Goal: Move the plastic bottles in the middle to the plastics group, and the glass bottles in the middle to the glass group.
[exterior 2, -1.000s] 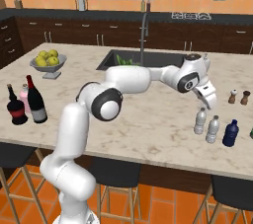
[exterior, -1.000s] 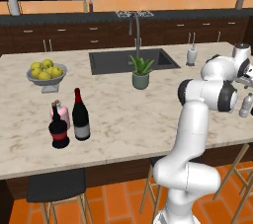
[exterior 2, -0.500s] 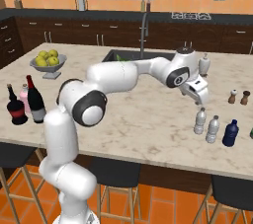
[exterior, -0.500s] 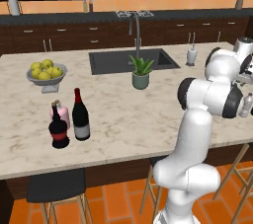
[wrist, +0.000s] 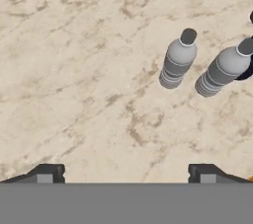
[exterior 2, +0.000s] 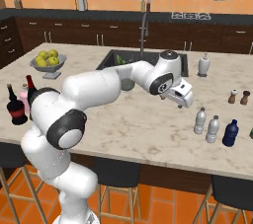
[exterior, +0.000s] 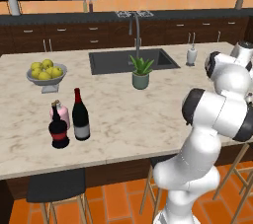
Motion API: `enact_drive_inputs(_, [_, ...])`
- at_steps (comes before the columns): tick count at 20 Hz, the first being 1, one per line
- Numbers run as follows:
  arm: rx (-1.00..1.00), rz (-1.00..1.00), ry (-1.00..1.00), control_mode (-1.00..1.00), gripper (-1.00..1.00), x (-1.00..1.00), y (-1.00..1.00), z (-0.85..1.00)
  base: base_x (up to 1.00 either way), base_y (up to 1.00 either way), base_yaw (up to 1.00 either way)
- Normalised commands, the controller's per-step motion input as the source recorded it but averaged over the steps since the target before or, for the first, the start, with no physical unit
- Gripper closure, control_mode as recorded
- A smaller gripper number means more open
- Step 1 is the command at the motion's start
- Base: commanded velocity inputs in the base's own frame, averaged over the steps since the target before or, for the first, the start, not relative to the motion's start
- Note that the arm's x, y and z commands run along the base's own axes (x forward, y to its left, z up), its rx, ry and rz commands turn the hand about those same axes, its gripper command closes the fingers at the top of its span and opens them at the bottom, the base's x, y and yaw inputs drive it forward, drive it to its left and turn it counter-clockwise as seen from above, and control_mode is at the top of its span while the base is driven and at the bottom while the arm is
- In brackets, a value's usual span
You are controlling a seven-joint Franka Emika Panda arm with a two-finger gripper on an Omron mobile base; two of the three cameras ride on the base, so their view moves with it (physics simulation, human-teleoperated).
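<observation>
Progress: near done | plastic bottles (exterior 2: 206, 125) stand together by the blue bottle (exterior 2: 230, 133), 4 o'clock on desk (exterior 2: 133, 124) | wine bottle (exterior: 80, 116) beside squat bottle (exterior: 59, 127) and pink bottle (exterior: 55, 114), 9 o'clock | claw (exterior 2: 181, 95) released, empty, above desk | left: apparently nothing

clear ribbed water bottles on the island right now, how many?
2. One clear ribbed water bottle stands near the marble counter's front edge; the second is beside it, next to a dark blue bottle. None seem hidden.
</observation>
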Motion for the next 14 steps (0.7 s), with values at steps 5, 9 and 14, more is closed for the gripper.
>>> enact_drive_inputs(5, [0.0, 0.24, 0.0, -1.0, -1.0, -0.55, 0.63, 0.04, 0.0, 0.0, 0.0])
enact_drive_inputs(9, [0.0, 0.26, 0.0, -1.0, -1.0, -0.62, 0.62, 0.05, 0.0, 0.0, 0.0])
enact_drive_inputs(14, [0.0, 0.29, 0.0, -1.0, -1.0, -0.79, 0.59, 0.01, 0.0, 0.0, 0.0])
